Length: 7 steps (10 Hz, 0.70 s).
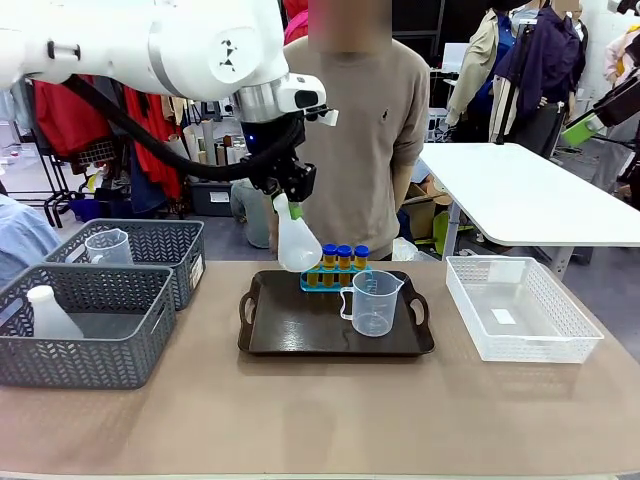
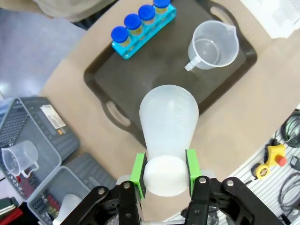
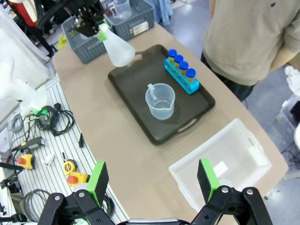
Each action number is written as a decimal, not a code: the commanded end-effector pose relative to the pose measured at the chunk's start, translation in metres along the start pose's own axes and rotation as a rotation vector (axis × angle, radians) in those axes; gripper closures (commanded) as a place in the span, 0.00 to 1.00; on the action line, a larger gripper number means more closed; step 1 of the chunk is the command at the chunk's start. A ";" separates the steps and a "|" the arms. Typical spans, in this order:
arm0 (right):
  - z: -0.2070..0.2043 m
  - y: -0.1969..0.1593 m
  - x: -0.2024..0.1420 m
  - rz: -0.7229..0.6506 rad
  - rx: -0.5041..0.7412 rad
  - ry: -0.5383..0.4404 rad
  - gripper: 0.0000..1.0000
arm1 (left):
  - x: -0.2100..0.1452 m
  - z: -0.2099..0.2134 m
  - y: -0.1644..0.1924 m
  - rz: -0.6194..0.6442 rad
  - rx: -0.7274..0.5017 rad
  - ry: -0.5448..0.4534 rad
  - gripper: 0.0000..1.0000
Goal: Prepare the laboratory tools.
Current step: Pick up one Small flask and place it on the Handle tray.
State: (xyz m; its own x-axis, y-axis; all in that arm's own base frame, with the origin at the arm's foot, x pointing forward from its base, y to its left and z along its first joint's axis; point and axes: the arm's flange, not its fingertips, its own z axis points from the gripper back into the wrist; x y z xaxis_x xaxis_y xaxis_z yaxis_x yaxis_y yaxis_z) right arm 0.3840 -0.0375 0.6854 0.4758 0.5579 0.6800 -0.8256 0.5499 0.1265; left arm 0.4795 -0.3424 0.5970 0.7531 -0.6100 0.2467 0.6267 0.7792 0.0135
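Green pads of my left claw (image 2: pixel 164 174) pinch the flask (image 2: pixel 168 124) neck at lower centre, while my right claw (image 3: pixel 154 183) gapes wide, empty.

We see bright, even overhead light, soft shadows under the tray (image 1: pixel 300 345), sharp focus, and wide-angle bending in both wrist views.

Tray's (image 1: pixel 262 340) left half free; beaker (image 1: pixel 374 302) crowds right.

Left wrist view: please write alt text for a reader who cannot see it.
The left tool holds a translucent white conical flask by its neck above a dark tray. On the tray stand a clear beaker and a blue rack of four blue-capped tubes.
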 end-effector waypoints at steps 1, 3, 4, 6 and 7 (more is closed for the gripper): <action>0.000 0.000 0.001 0.011 0.010 -0.018 0.00 | -0.004 0.005 0.000 0.016 0.006 -0.006 1.00; 0.000 0.000 0.001 0.011 0.010 -0.018 0.00 | -0.004 0.005 0.000 0.016 0.006 -0.006 1.00; 0.000 0.000 0.001 0.011 0.010 -0.018 0.00 | 0.001 0.000 0.000 0.001 -0.001 -0.001 1.00; 0.000 0.000 0.001 0.011 0.010 -0.018 0.00 | 0.025 -0.018 0.004 -0.097 -0.010 0.077 1.00; 0.000 0.000 0.001 0.011 0.010 -0.018 0.00 | 0.039 -0.034 0.006 -0.113 -0.022 0.103 1.00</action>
State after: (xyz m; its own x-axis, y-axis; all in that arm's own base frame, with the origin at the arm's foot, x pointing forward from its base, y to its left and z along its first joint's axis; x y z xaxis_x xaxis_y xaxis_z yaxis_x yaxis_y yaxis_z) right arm 0.3839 -0.0376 0.6855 0.4757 0.5579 0.6801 -0.8256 0.5499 0.1263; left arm 0.4985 -0.3540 0.5745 0.7243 -0.6659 0.1790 0.6767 0.7363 0.0013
